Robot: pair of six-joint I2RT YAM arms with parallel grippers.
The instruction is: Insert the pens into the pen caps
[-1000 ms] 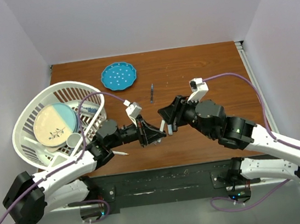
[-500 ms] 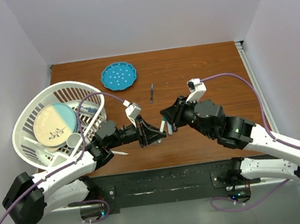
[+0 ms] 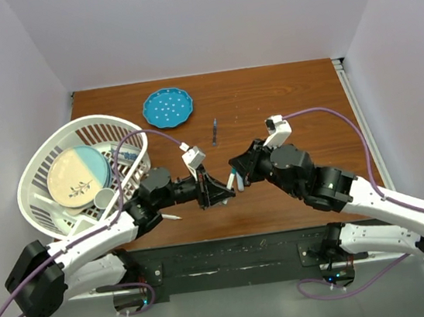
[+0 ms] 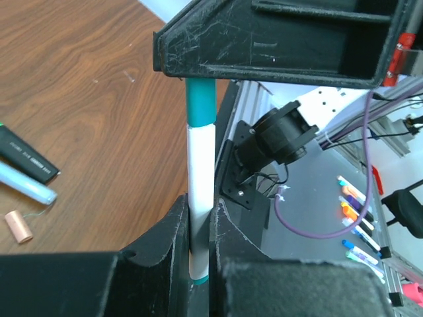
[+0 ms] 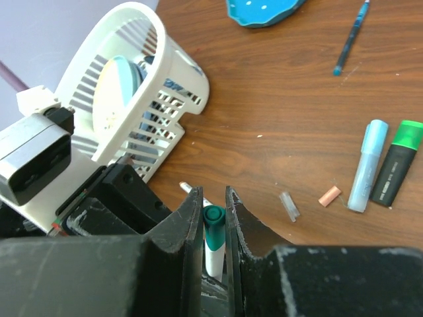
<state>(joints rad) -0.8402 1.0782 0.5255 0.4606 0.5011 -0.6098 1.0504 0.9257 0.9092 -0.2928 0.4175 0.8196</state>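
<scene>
My left gripper [image 3: 220,193] is shut on the white barrel of a pen [image 4: 199,172], whose teal end band shows between the jaws. My right gripper [image 3: 234,177] meets it tip to tip above the table's front middle and is shut on a teal cap [image 5: 213,226]. The cap [image 4: 199,100] sits on the end of that barrel, in line with it. On the table lie a light blue marker [image 5: 368,165], a dark marker with a green cap [image 5: 396,162], a small pink cap [image 5: 328,196], a grey cap [image 5: 289,206] and a thin blue pen [image 3: 214,131].
A white basket [image 3: 132,130] holding plates and a cup stands at the left. A blue dotted plate [image 3: 167,107] lies at the back. A white pen [image 3: 170,217] lies under the left arm near the front edge.
The right gripper has come down slightly and closed on the teal cap. The left wrist has shifted a little to the right.
</scene>
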